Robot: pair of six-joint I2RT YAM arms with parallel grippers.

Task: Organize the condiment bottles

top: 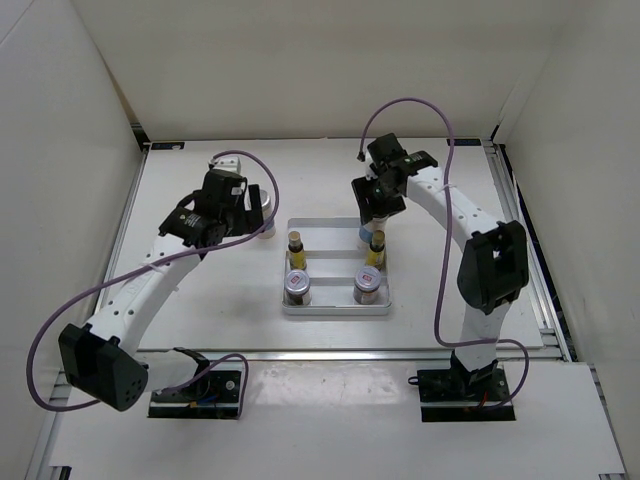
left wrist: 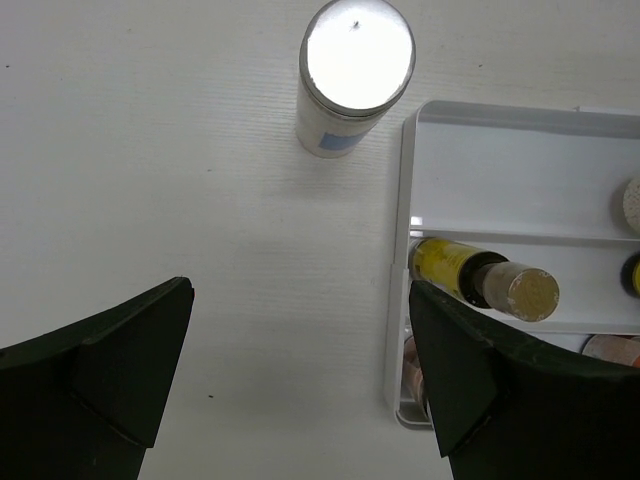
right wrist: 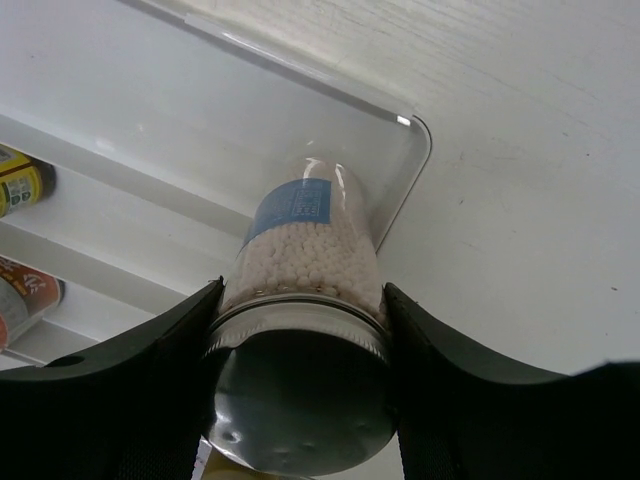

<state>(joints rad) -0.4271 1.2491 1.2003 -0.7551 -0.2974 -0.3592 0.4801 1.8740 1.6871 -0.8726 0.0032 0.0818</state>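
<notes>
Top: left gripper (top: 254,210) jaws apart, holding nothing. Free tall bottle (top: 266,227) stands on the table just beside it, outside the tray (top: 337,312). Right gripper (top: 372,216) is over the tray's far right corner.
Left wrist: free tall bottle upright ahead of the fingers. Yellow bottle (left wrist: 455,270) is in the tray, by the right finger.
Right wrist: fingers clamped on second tall bottle (right wrist: 300,250) just below its lid, base in the tray corner.
</notes>
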